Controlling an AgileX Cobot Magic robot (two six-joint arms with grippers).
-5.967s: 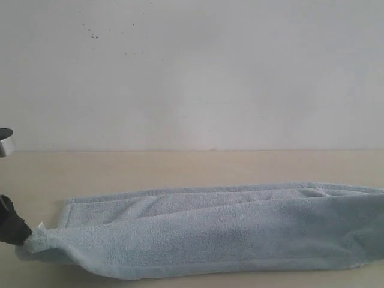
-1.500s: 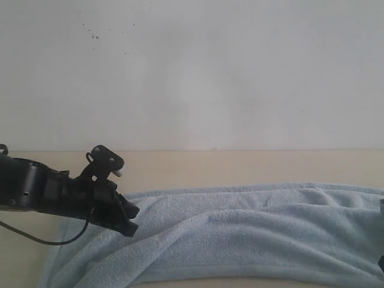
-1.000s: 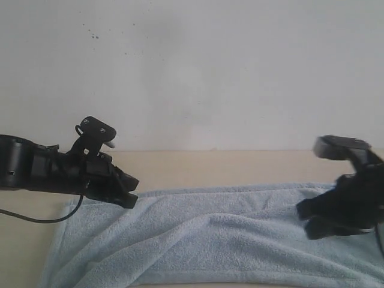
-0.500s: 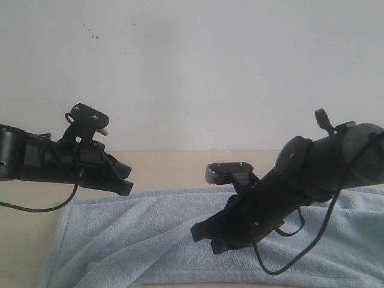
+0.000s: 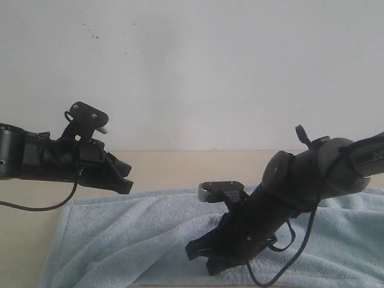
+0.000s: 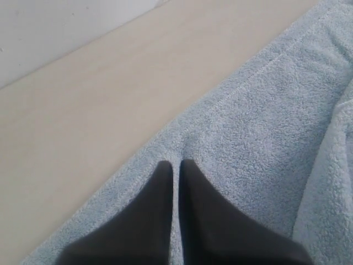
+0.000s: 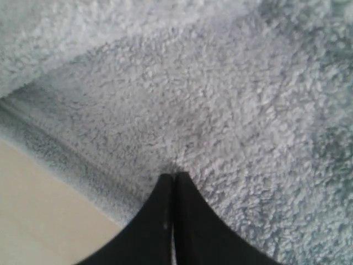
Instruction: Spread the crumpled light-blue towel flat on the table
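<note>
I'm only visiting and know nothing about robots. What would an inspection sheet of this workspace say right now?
Surface: plain pale-beige table, matte.
Job's things: light-blue towel lies mostly opened out, with soft folds left in it; its front and right edges run out of the exterior view.
Clutter: nothing seen.
Grippers: left gripper is shut and empty, above the towel's far left edge. Right gripper is shut and empty, low over the towel near its front hem; whether it touches the towel cannot be told.
Cables: a black cable loops beneath each arm, clear of the jaws.
Surroundings: white wall with a few dark specks.
</note>
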